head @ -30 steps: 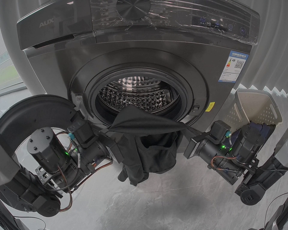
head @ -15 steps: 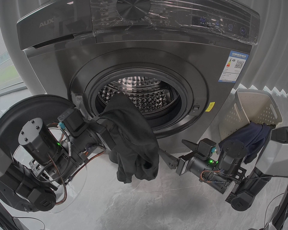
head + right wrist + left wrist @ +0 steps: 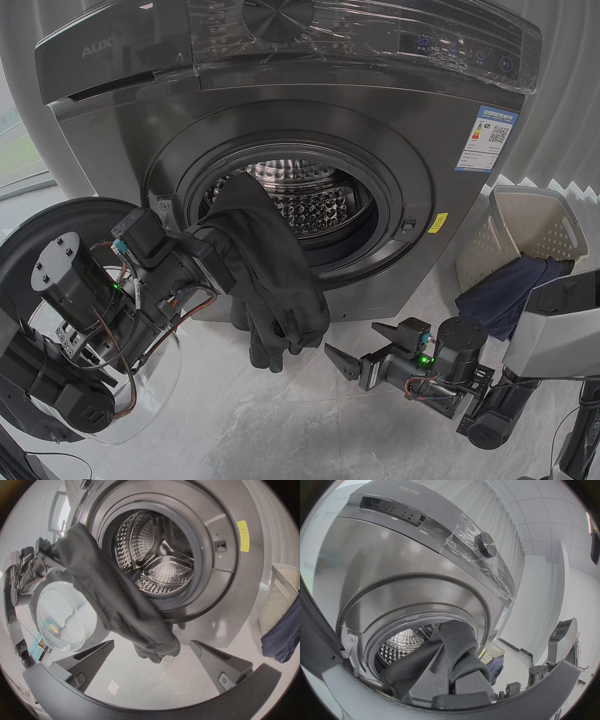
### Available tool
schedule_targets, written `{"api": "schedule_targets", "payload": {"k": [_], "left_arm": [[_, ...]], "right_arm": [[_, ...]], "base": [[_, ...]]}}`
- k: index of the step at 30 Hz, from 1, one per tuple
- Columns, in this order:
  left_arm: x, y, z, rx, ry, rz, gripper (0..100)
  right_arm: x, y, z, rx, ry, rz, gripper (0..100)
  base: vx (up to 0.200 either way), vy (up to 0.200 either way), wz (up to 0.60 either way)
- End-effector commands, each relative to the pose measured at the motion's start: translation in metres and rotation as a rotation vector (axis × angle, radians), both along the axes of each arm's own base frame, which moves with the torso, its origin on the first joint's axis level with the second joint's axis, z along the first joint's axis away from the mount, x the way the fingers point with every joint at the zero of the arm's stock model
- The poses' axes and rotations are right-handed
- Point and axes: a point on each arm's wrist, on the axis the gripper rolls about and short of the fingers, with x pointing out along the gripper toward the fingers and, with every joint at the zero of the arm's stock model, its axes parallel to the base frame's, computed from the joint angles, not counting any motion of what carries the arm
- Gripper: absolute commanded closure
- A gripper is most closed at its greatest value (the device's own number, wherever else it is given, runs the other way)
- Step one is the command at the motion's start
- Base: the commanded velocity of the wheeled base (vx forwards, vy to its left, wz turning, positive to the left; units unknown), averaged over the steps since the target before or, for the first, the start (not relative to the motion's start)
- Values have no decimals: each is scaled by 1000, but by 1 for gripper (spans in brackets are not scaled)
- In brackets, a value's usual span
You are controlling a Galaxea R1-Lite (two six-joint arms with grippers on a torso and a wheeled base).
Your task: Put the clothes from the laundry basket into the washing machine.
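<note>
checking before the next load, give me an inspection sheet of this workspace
surface: grey tiled floor
job's things: black garment at the washing machine mouth, mostly hanging outside; navy garment spilling from the laundry basket beside it
clutter: nothing seen
end effectors: left end effector shut on the black garment; right end effector open, low above the floor
cables: wire loops at both wrists
surroundings: door swung open on the robot's left; curtain behind

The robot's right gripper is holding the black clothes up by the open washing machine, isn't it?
No. It is the left gripper that holds the black clothes up by the open washing machine, as the head view shows. The right gripper is open and empty.
</note>
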Motion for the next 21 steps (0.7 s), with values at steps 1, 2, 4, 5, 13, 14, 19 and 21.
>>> {"api": "schedule_targets", "payload": {"k": [1, 2, 4, 5, 13, 14, 19, 21], "left_arm": [[2, -2, 2, -5, -8, 1, 100], [2, -2, 2, -5, -8, 1, 100], [3, -2, 3, -9, -13, 4, 100], [3, -2, 3, -8, -10, 5, 100], [3, -3, 2, -7, -9, 2, 100], [3, -3, 2, -7, -11, 2, 100], [3, -3, 2, -7, -11, 1, 100], [3, -3, 3, -7, -11, 1, 100]], "right_arm": [[-4, 12, -19, -35, 38, 35, 0], [-4, 12, -19, -36, 39, 37, 0], [-7, 25, -27, -45, 45, 72, 0], [-5, 31, -30, -41, 41, 81, 0], [12, 61, -40, -3, -3, 102, 0], [14, 62, -42, -2, -5, 102, 0], [24, 66, -46, 10, -19, 89, 0], [31, 70, -46, 23, -33, 85, 0]], "base": [[0, 0, 0], [0, 0, 0], [0, 0, 0], [0, 0, 0], [0, 0, 0], [0, 0, 0], [0, 0, 0], [0, 0, 0]]}}
